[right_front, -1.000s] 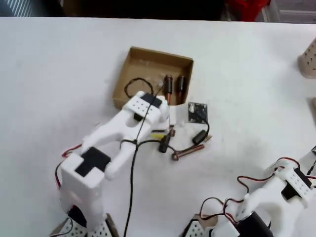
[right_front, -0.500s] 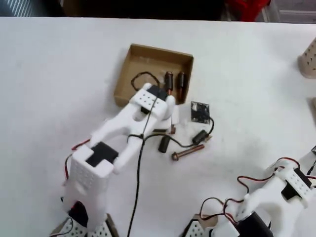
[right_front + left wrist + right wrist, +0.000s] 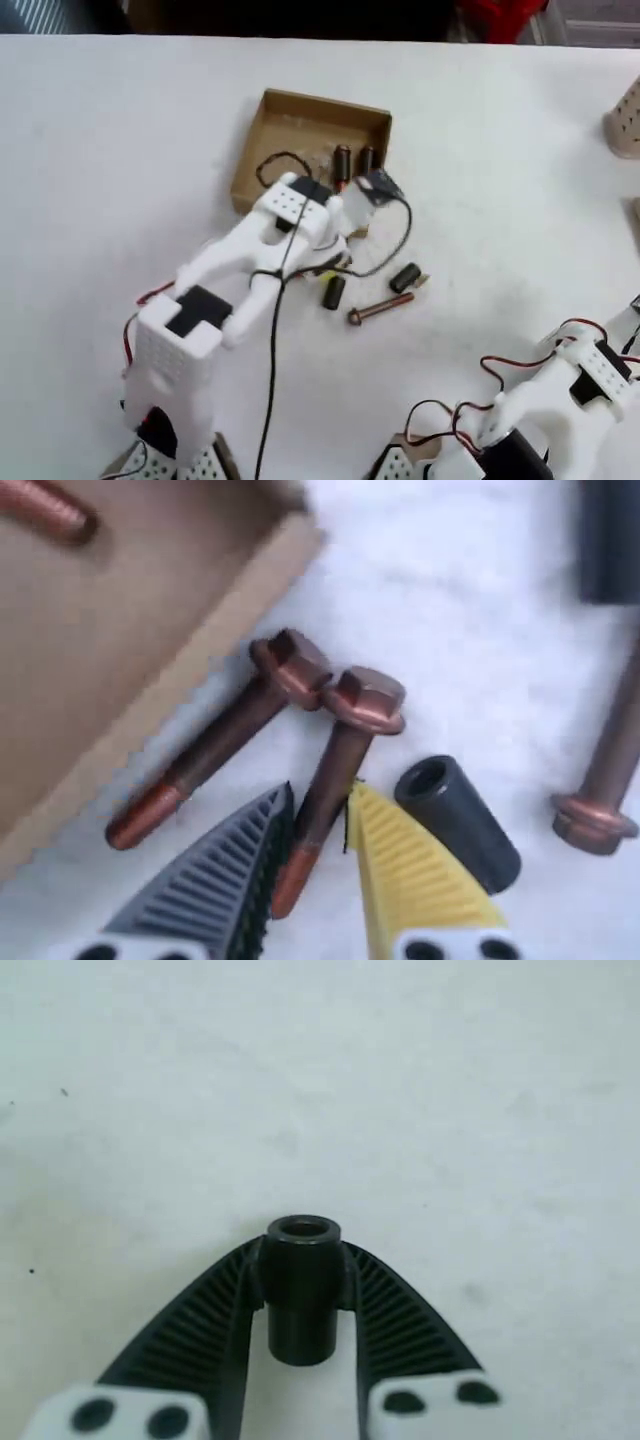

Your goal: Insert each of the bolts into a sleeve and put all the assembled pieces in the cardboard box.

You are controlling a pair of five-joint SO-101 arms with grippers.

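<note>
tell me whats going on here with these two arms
The left gripper is down on the table beside the cardboard box, its fingers pressed against both sides of a copper bolt at the shank. A second bolt lies next to it along the box wall, with a loose sleeve close by. The right gripper holds a black sleeve over bare table. Two finished-looking pieces already lie in the box.

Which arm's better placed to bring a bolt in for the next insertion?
Left. The left gripper is closed on a bolt lying beside the box. The right gripper holds a sleeve, bore exposed, so it looks set to receive.
</note>
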